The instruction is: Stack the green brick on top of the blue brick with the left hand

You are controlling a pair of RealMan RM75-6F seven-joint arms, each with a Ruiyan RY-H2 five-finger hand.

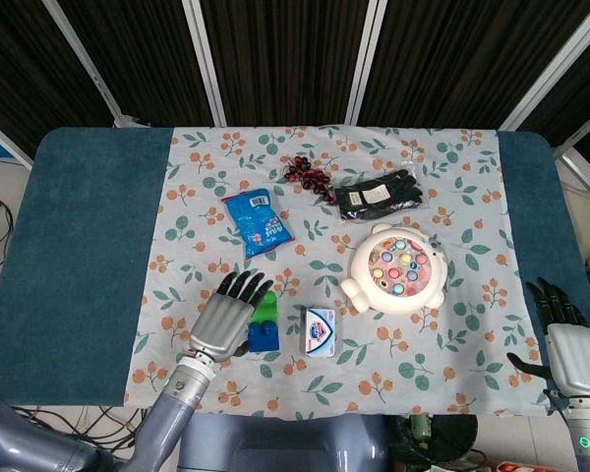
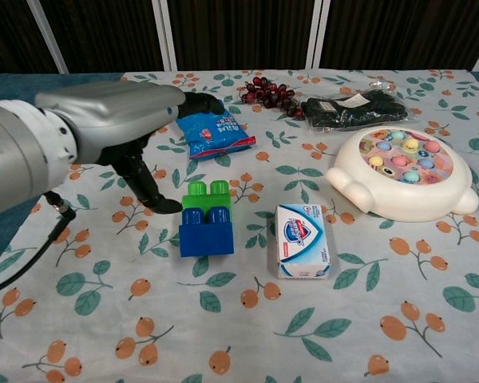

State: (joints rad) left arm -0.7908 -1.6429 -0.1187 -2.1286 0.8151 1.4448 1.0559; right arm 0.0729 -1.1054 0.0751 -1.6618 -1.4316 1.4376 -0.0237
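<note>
The blue brick (image 2: pixel 206 239) sits on the flowered cloth, studs up. The green brick (image 2: pixel 206 190) stands right behind it on the far side, touching it; in the head view the green brick (image 1: pixel 266 311) and the blue brick (image 1: pixel 265 337) show one beyond the other, not overlapped. My left hand (image 2: pixel 120 120) hovers to their left, open, fingers spread, holding nothing; its thumb points down just beside the green brick. In the head view this left hand (image 1: pixel 224 320) lies just left of both bricks. My right hand (image 1: pixel 573 349) is open at the table's front right edge.
A boxed soap bar (image 2: pixel 303 239) lies just right of the bricks. A white fish-shaped toy (image 2: pixel 403 171) sits further right. A blue snack packet (image 2: pixel 215 128), dark red beads (image 2: pixel 265 92) and bagged black gloves (image 2: pixel 351 108) lie toward the back.
</note>
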